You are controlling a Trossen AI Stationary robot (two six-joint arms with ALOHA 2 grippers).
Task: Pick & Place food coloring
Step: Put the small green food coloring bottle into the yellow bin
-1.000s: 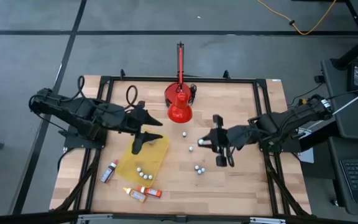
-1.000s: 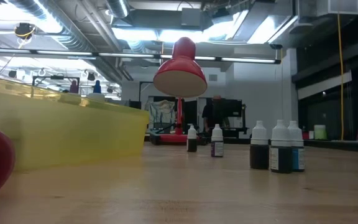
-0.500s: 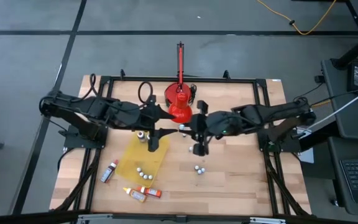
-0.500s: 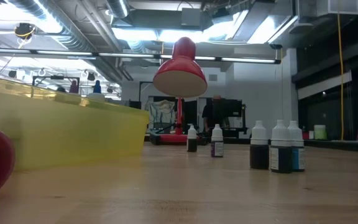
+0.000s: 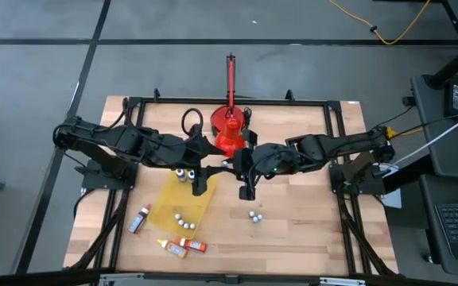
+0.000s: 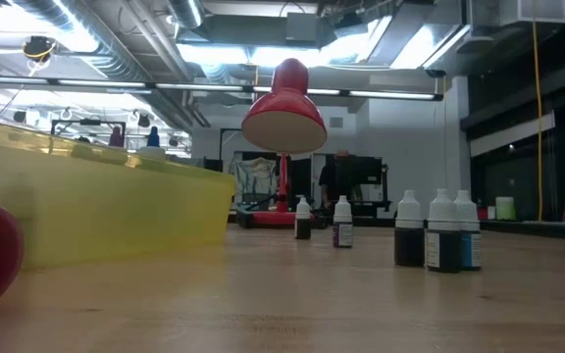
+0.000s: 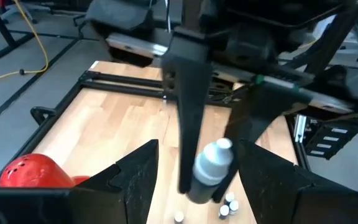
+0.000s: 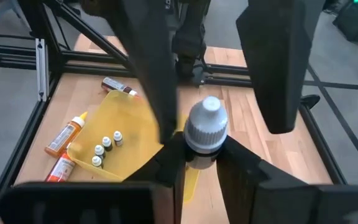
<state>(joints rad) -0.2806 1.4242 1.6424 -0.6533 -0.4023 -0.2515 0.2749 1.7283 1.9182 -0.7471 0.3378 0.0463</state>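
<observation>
We're seeing a red lamp [image 5: 230, 137] standing at the far middle of the wooden surface [image 5: 308, 230], its rod upright. A yellow tray [image 5: 183, 202] is lying left of centre. A yellow cable [image 5: 388, 32] is trailing across the floor [image 5: 46, 71].

A pale, wood-grained table top [image 5: 293, 222] sits inside a black metal frame. At its twelve o'clock edge stands a glossy red cone-shaped lamp shade [image 5: 229, 137] on a red rod. Toward eight o'clock lies a translucent yellow plastic tray [image 5: 183, 202] holding white-capped dark little bottles [image 5: 183, 220]; orange-and-red tube bottles [image 5: 181, 247] lie at seven o'clock.
</observation>
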